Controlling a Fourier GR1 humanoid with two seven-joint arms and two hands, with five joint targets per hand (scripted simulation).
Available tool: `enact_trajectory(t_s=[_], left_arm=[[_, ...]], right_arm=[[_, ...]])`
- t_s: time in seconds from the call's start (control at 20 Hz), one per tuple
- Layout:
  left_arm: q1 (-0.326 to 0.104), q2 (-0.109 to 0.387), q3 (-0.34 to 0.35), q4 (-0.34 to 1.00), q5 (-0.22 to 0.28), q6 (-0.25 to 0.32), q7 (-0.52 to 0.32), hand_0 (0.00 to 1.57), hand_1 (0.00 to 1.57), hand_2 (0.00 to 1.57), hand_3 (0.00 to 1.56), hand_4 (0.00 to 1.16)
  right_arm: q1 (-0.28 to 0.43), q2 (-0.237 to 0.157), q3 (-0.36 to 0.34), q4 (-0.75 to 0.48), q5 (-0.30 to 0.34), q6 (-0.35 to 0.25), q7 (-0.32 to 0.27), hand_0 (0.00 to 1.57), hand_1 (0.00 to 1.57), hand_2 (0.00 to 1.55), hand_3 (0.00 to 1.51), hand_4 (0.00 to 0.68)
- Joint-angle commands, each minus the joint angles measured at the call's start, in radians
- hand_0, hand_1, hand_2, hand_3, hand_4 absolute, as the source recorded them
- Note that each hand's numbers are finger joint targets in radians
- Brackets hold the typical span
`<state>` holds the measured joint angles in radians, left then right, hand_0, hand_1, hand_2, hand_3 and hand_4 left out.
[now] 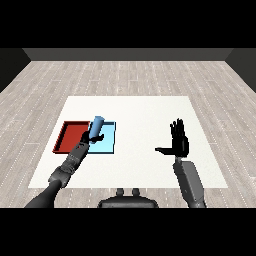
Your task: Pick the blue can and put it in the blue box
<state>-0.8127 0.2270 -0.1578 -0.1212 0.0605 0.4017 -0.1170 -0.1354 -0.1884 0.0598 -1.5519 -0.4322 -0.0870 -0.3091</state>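
The blue can (pixel 96 126) is tilted, its top leaning to the right, and hangs over the left part of the light blue tray (pixel 107 142). My left hand (pixel 88 138) is shut on the can's lower end, reaching in over the border between the two trays. The red tray (pixel 69 136) lies directly left of the blue one. My right hand (pixel 179 141) is open at the right side of the table, fingers straight up and thumb pointing left, holding nothing.
The white table (pixel 140 115) stretches wide between the trays and my right hand. My left forearm (pixel 67 167) crosses the table's front left corner. Grey wooden floor surrounds the table.
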Motion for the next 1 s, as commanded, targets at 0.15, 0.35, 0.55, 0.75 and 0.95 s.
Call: enact_trajectory(t_s=[0.15, 0.35, 0.55, 0.75, 0.95], left_arm=[[0.018, -0.038, 0.021, 0.095, 0.006, -0.085, 0.063, 1.57, 1.57, 1.43, 0.00, 0.78], [0.044, -0.053, -0.027, 0.118, -0.053, -0.058, 0.043, 0.86, 0.86, 0.88, 0.48, 0.65], [0.005, -0.038, -0.021, 0.117, -0.061, 0.011, 0.111, 0.00, 0.00, 0.00, 0.00, 0.00], [0.033, -0.025, 0.036, 0.066, -0.017, 0.132, -0.004, 0.00, 0.00, 0.00, 0.00, 0.00], [0.061, -0.048, 0.134, -0.097, 0.072, 0.292, -0.222, 0.00, 0.00, 0.00, 0.00, 0.00]], right_arm=[[0.021, -0.012, -0.015, -0.010, -0.026, 0.042, 0.009, 0.00, 0.00, 0.00, 0.00, 0.000], [0.007, 0.000, -0.039, 0.055, -0.018, 0.049, -0.043, 0.00, 0.00, 0.00, 0.00, 0.000], [0.035, 0.035, -0.019, 0.036, -0.017, 0.058, -0.064, 0.00, 0.00, 0.00, 0.00, 0.000], [0.081, 0.007, -0.021, -0.078, -0.035, 0.053, 0.005, 0.00, 0.00, 0.00, 0.00, 0.000], [-0.021, 0.046, -0.014, -0.026, -0.035, 0.033, 0.003, 0.00, 0.00, 0.00, 0.00, 0.000]])
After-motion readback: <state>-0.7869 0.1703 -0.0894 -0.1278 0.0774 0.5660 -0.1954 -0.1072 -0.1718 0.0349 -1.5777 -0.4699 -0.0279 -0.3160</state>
